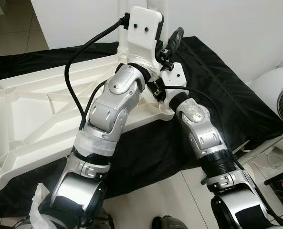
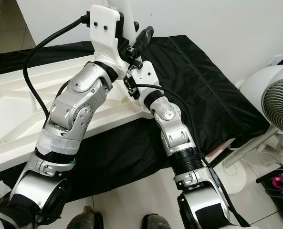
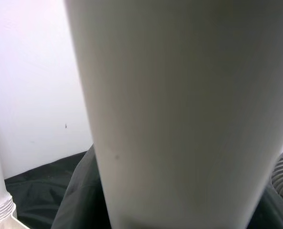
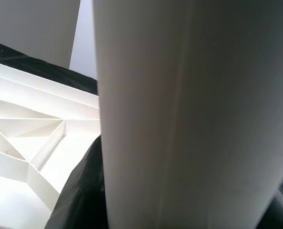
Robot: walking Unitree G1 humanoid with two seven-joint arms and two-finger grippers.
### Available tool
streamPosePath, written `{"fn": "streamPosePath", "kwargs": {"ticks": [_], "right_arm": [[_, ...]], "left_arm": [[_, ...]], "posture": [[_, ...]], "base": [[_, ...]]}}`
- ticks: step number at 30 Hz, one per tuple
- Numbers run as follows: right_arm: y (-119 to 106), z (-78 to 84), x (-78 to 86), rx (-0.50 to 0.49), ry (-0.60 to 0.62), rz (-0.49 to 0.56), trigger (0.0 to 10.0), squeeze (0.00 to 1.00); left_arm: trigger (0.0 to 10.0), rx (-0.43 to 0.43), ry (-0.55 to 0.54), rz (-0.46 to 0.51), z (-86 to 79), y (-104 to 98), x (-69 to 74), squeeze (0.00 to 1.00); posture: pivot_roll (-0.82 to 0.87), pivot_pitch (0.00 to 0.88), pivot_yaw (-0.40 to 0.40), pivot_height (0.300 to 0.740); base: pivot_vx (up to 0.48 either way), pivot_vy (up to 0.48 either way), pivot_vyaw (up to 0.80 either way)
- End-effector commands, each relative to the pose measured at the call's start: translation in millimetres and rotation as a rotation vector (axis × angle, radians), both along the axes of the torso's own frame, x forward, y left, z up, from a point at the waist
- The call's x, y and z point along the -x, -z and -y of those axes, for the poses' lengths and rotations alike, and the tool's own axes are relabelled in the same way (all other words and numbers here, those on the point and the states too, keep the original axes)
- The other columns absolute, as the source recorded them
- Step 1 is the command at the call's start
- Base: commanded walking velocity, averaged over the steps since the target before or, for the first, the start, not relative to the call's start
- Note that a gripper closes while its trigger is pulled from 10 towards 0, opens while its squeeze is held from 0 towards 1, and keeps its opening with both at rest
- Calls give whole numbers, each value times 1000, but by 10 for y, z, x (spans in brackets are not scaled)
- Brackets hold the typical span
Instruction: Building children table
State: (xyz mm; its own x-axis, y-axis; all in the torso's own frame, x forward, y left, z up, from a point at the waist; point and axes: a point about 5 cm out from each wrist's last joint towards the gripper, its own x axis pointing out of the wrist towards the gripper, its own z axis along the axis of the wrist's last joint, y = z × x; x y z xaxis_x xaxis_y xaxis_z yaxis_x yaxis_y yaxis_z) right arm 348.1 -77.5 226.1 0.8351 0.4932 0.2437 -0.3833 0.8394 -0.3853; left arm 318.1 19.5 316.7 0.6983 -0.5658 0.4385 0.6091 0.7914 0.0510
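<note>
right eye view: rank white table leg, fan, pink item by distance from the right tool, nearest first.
The right tool is up at the far corner of the upturned tabletop.
1. White table leg: right at the tool, upright against the wall.
2. Fan: off to the robot's right, past the black cloth.
3. Pink item: low on the right, near the floor.

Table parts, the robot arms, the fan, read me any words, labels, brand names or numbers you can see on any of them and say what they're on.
None can be read.
White tabletop, upside down on the black cloth: ribs, no lettering.
White table leg close before both wrist cameras: blank.
Silver arm shells: no legible markings.
White fan: no label visible.
</note>
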Motion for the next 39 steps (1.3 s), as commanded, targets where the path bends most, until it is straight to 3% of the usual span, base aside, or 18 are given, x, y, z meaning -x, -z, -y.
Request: {"fn": "streamPosePath", "kwargs": {"ticks": [1, 3, 4, 5, 6, 16, 17, 18, 26, 29, 32, 39], "right_arm": [[104, 27, -24, 8, 24, -54, 0, 0], [102, 36, -30, 0, 40, -54, 0, 0], [99, 42, -34, -5, 51, -53, 4157, 0], [95, 46, -39, -15, 58, -55, 10000, 0], [86, 48, -42, -30, 61, -58, 10000, 0], [63, 47, -46, -65, 68, -68, 10000, 0], [64, 48, -47, -69, 70, -71, 10000, 0], [62, 52, -48, -74, 72, -72, 10000, 0], [45, 118, -71, -156, 125, -89, 10000, 0], [44, 158, -85, -198, 159, -100, 10000, 0], [44, 166, -87, -204, 165, -102, 10000, 0], [20, 363, -120, -285, 274, -88, 10000, 0]], "left_arm": [[10000, 4, 33, 57, 51, -118, 91, 0], [10000, -1, 34, 59, 54, -116, 93, 0], [10000, -5, 34, 60, 56, -115, 94, 0], [10000, 3, 44, 50, 59, -109, 95, 0], [10000, 19, 74, 35, 65, -103, 107, 1000], [10000, 32, 113, 16, 68, -103, 142, 1000], [10000, 33, 119, 15, 65, -106, 145, 82], [10000, 26, 123, 19, 61, -110, 149, 0], [10000, 51, 88, -12, -63, -117, 90, 0], [10000, 121, 62, -54, -217, -125, 25, 0], [10000, 134, 58, -60, -243, -127, 15, 0], [10000, 124, 17, -77, -368, -67, -52, 0]], "posture": [[-68, 0, -5, 740], [-68, 0, -4, 740], [-68, 0, -5, 740], [-67, 0, -5, 740], [-67, 0, -5, 740], [-63, 13, -12, 740], [-63, 13, -12, 740], [-59, 24, -15, 740], [-54, 44, -19, 740], [-61, 43, -13, 740], [-61, 43, -13, 740], [-72, 55, -2, 740]], "base": [[0, 0, 0], [0, 0, 0], [0, 0, 0], [0, 0, 0], [0, 0, 0], [0, 0, 0], [0, 0, 0], [0, 0, 0], [0, 0, 0], [0, 0, 0], [0, 0, 0], [0, 0, 0]]}}
